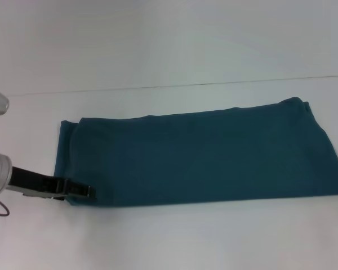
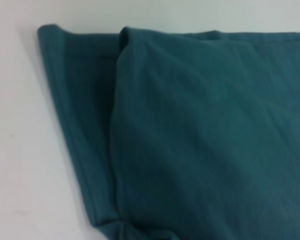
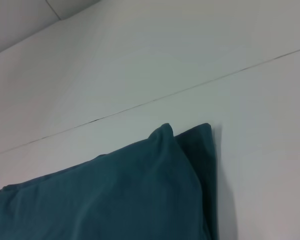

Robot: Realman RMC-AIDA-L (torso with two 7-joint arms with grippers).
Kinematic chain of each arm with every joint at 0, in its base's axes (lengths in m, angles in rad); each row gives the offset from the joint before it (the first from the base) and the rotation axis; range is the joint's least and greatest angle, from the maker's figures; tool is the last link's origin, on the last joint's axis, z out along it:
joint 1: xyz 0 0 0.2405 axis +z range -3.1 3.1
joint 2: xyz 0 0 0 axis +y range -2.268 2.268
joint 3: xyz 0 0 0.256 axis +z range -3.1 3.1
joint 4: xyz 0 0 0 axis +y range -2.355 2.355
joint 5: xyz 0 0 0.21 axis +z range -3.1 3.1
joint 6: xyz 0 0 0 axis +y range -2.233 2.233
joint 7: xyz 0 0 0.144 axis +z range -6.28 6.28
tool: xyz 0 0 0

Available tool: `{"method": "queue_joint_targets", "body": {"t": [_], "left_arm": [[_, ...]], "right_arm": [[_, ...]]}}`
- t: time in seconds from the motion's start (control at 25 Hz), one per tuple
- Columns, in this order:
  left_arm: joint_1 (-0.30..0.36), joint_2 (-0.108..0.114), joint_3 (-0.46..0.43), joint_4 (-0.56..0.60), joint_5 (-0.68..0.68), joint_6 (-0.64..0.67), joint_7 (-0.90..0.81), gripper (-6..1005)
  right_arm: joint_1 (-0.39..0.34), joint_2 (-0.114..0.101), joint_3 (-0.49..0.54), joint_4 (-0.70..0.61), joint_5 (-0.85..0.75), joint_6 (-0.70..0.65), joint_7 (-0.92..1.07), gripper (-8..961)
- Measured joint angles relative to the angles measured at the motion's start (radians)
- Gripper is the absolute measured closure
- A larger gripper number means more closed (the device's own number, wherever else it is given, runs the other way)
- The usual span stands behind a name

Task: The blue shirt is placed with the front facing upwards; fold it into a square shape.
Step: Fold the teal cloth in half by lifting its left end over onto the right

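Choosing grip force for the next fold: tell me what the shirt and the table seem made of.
The shirt: soft matte knit, likely cotton; it creases gently and shows a stitched hem. The table: smooth, hard white surface, perhaps laminate, with a faint sheen. The left tool sits at the shirt's near left corner.

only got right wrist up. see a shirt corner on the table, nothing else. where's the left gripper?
Observer: Head view has the left gripper at the near left corner of the blue shirt, right at the edge of the cloth.
Operator: holding it?
Observer: Can't tell; its fingers lie against the cloth, and the left wrist view shows only cloth bunched at that corner.
Operator: shirt shape?
Observer: A long folded band lying flat across the table, plain side up, no lettering showing.
Operator: right gripper?
Observer: In none of the views.
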Motion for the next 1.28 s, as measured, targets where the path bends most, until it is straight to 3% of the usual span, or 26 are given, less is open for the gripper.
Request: {"method": "queue_joint_targets", "body": {"t": [0.68,1.28], "left_arm": [[0.016,0.0,0.001,0.002,0.041,-0.007,-0.017,98],[-0.012,-0.002,0.002,-0.006,0.033,-0.029,-0.009,99]], "right_arm": [[0.003,-0.002,0.0,0.0,0.0,0.0,0.007,146],[0.004,-0.003,0.0,0.0,0.0,-0.002,0.008,147]]}}
